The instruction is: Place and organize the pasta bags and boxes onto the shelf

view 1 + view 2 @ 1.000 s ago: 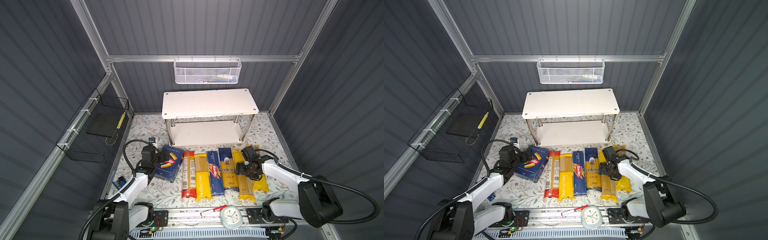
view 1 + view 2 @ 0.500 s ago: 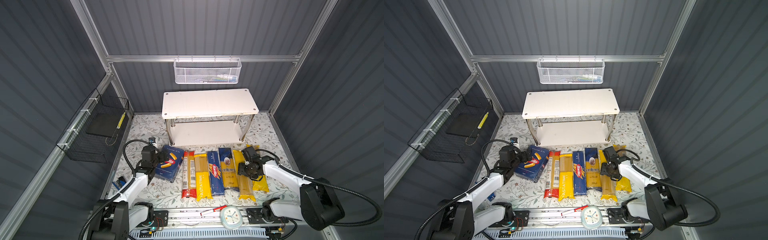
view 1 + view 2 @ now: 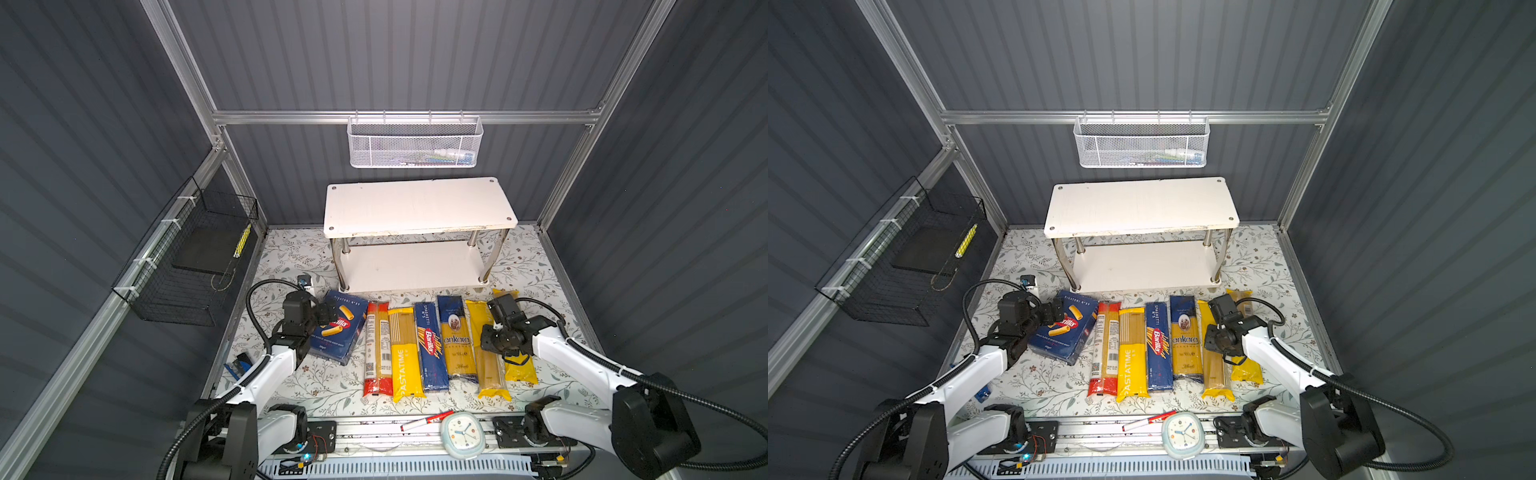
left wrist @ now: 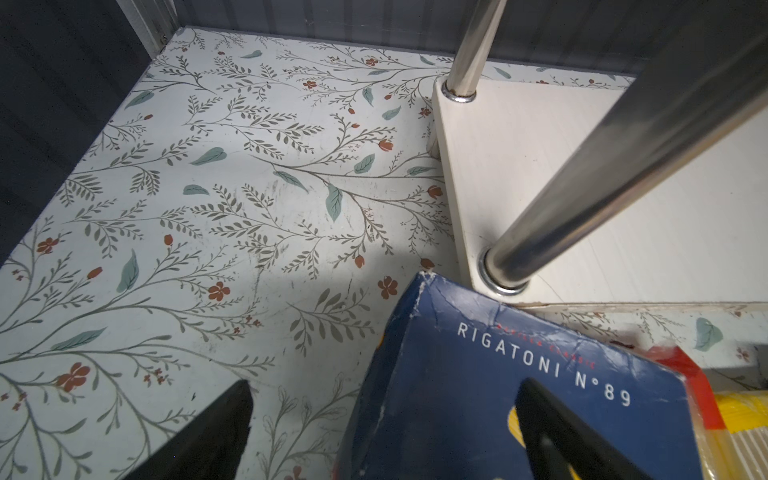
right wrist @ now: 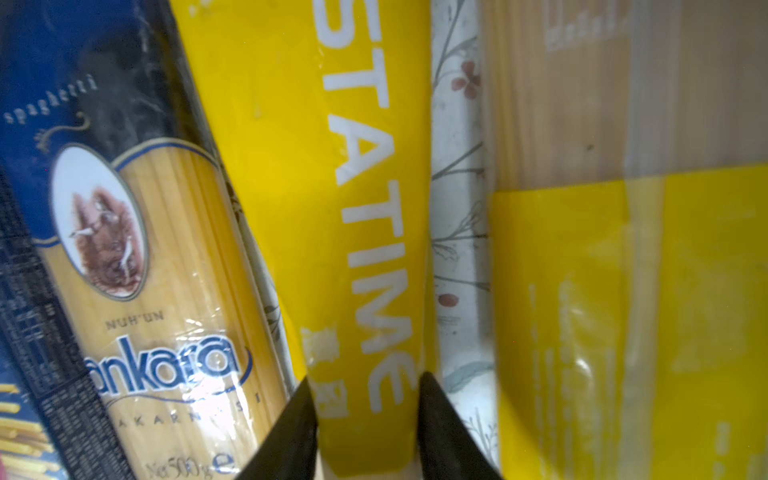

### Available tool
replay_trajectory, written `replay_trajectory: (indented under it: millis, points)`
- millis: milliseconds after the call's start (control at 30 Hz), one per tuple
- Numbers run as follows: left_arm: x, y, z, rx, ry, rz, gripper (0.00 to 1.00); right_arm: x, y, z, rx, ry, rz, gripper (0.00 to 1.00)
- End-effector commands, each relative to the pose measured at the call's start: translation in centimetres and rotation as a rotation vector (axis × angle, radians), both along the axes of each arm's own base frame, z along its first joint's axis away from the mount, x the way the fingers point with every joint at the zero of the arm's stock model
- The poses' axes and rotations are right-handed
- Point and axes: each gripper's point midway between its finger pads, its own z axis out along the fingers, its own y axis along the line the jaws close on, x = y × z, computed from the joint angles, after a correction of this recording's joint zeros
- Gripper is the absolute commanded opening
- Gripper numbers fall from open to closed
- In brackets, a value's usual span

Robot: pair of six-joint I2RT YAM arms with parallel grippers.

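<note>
Between the right gripper's (image 5: 365, 386) black fingers (image 5: 291, 436) sits a PASTATIME bag (image 5: 353, 187). Both tips press against its long edges at the yellow lettered part, so the jaws are closed on it. Just outside one finger lies the ankara bag (image 5: 137, 249). Outside the other finger are a strip of floral mat (image 5: 457, 208) and then a second yellow bag (image 5: 623, 291).

In both top views the gripped bag (image 3: 490, 374) (image 3: 1214, 370) lies in the row on the mat in front of the shelf (image 3: 419, 208), with the right gripper (image 3: 494, 338) low over it.

At the row's other end the left gripper (image 4: 386, 384) has its fingers (image 4: 208, 436) spread wide and holds nothing. One tip is over the rigatoni box (image 4: 457, 395) and the other is over bare mat, with the box's long edge between them. Beyond the tips, the box's far corner lies just beside a chrome leg (image 4: 582, 187) on the shelf's lower board (image 4: 519, 166).
</note>
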Motion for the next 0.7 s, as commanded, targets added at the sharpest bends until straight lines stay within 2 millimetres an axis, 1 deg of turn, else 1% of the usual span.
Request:
replay_trajectory:
  millis: [0,33,67,200,233,267,300,333,367,400,500,533,567,600,667]
  points:
    - [0.3,0.0,0.7,0.005,-0.004,0.005,1.00,0.4,0.1,1.1,0.020,-0.046,-0.017,0.05]
    - [0.3,0.0,0.7,0.004,-0.007,0.004,0.99,0.4,0.1,1.2,0.022,-0.048,-0.018,0.02]
    - [0.3,0.0,0.8,0.005,-0.008,0.004,0.99,0.6,0.1,2.1,0.037,-0.082,-0.019,0.00]
    - [0.3,0.0,0.7,0.005,-0.004,0.006,1.00,1.0,-0.1,3.8,0.060,-0.129,-0.025,0.00]
    - [0.3,0.0,0.7,0.005,-0.005,0.006,1.00,1.0,-0.1,4.0,0.067,-0.135,-0.026,0.00]
    - [0.3,0.0,0.7,0.005,-0.005,0.005,0.99,1.0,0.1,4.0,0.081,-0.130,-0.019,0.06]
    - [0.3,0.0,0.7,0.005,-0.005,0.006,1.00,0.9,0.1,3.9,0.080,-0.115,-0.018,0.45]
    - [0.3,0.0,0.6,0.005,-0.003,0.006,1.00,0.7,0.1,3.7,0.075,-0.097,-0.017,0.59]
    - [0.3,0.0,0.8,0.005,-0.006,0.006,1.00,0.5,0.1,3.3,0.073,-0.079,-0.010,0.67]
    - [0.3,0.0,0.7,0.005,-0.004,0.006,1.00,0.4,0.1,2.9,0.068,-0.062,-0.011,0.72]
    - [0.4,0.0,0.8,0.005,-0.006,0.006,1.00,0.2,-0.2,1.9,0.045,-0.026,-0.016,0.80]
    - [0.4,0.0,0.7,0.004,-0.005,0.006,0.99,0.3,-0.2,2.0,0.043,-0.029,-0.016,0.82]
    - [0.4,0.0,0.7,0.005,-0.004,0.006,0.99,0.1,-0.2,1.2,0.031,0.003,-0.012,0.84]
    - [0.4,0.0,0.8,0.004,-0.006,0.006,0.99,0.2,-0.2,1.1,0.024,0.007,-0.009,0.86]
    - [0.4,0.0,0.7,0.005,-0.006,0.007,0.99,0.2,-0.2,0.8,0.004,0.014,-0.003,0.87]
